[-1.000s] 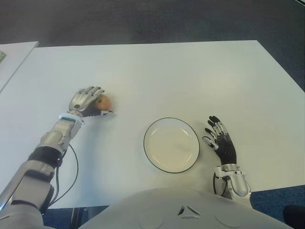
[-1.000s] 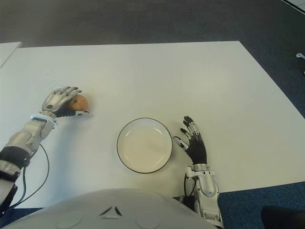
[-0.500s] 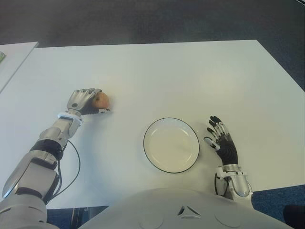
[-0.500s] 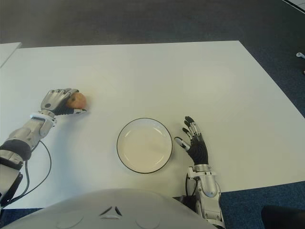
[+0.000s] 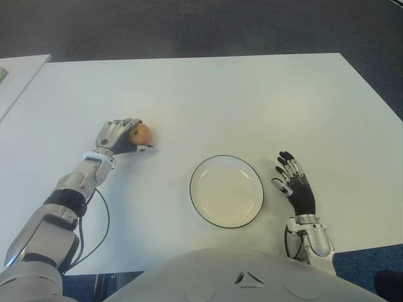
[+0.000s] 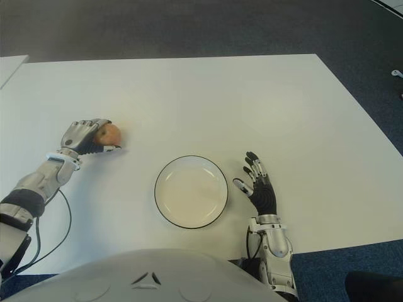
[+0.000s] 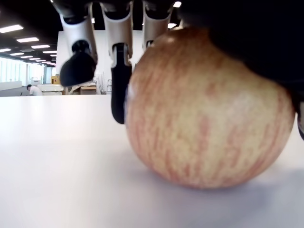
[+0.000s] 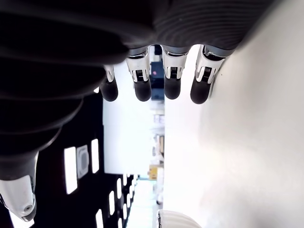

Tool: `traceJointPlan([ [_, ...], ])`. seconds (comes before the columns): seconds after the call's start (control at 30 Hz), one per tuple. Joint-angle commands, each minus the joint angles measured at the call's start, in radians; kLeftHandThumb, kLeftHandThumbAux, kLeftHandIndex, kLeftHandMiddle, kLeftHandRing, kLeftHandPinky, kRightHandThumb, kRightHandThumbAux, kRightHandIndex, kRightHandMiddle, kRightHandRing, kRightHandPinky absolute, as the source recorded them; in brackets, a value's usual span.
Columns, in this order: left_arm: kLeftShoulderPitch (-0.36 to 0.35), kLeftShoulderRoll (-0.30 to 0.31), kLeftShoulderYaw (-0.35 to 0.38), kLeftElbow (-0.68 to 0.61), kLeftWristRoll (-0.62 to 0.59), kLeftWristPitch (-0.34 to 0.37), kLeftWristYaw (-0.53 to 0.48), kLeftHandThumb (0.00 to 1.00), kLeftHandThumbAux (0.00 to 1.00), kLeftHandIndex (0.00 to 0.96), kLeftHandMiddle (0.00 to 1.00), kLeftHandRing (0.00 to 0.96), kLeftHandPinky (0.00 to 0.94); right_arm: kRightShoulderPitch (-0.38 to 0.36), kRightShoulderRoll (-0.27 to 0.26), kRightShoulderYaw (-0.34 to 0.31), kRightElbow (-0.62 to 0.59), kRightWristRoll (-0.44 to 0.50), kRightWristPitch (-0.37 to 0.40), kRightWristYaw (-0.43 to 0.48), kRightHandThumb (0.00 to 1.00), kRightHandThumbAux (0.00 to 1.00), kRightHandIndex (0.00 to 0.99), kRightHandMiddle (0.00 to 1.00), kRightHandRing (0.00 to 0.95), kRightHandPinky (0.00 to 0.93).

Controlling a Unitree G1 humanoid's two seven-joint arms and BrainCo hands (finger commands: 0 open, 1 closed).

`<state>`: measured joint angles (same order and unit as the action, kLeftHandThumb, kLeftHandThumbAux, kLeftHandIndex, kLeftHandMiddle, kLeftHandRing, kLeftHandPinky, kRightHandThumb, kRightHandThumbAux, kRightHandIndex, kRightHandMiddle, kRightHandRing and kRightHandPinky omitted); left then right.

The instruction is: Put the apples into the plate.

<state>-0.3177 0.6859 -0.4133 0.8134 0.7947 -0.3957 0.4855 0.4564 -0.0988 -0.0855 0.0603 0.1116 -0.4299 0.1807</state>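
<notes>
Your robot stood at a white table (image 5: 252,100) on dark grey carpet (image 5: 189,28), with the corner of a second white table (image 5: 19,69) past the left edge (the left wrist view caught ceiling lights and an open office far behind).

Count from your frames: one apple, one plate, two hands.

Left to right: the left hand (image 5: 116,136) sat out on the table's left side, fingers (image 7: 118,71) curled over one red-yellow apple (image 5: 142,133). In the left wrist view the apple (image 7: 209,109) was down on the tabletop, fingers wrapped round its far side, palm over the top. So it was gripped but not lifted. A black cable (image 5: 94,220) looped beside that forearm.

Middle-front: one white plate (image 5: 227,190) with a dark rim, nothing in it, well apart from the apple.

Just right of the plate: the right hand (image 5: 296,189), palm facing the plate, fingers (image 8: 142,80) extended and relaxed, holding nothing. You couldn't tell from the views whether it touched the table.
</notes>
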Motion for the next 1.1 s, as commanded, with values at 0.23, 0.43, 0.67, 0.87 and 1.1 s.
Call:
traceJointPlan([
  [0.23,0.060,-0.057,0.021,-0.300,-0.047,0.143,-0.227,0.853,0.667,0.401,0.525,0.822,0.685,0.004,0.002,-0.014,0.075,0.038,0.009,0.032,0.038,0.587,0.021,0.001,0.000,0.000],
  [0.43,0.100,-0.042,0.084,-0.597,-0.030,0.218,-0.288,0.854,0.666,0.404,0.527,0.830,0.764,0.010,-0.003,-0.017,0.066,0.028,0.018,0.027,0.036,0.577,0.016,0.000,0.000,0.000],
  [0.67,0.129,-0.022,0.196,-0.862,-0.070,0.229,-0.344,0.855,0.665,0.406,0.526,0.829,0.751,0.024,0.002,-0.024,0.049,0.036,0.055,0.014,0.042,0.579,0.007,0.000,0.000,0.000],
  [0.87,0.125,-0.018,0.285,-1.029,-0.099,0.238,-0.421,0.852,0.667,0.404,0.521,0.816,0.721,0.036,0.010,-0.022,0.030,0.037,0.083,0.006,0.057,0.587,0.005,0.000,0.000,0.000],
  [1.1,0.193,-0.071,0.280,-1.310,-0.037,0.291,-0.533,0.852,0.666,0.402,0.525,0.818,0.753,0.047,0.010,-0.009,0.012,0.022,0.102,-0.002,0.062,0.595,0.001,0.000,0.000,0.000],
])
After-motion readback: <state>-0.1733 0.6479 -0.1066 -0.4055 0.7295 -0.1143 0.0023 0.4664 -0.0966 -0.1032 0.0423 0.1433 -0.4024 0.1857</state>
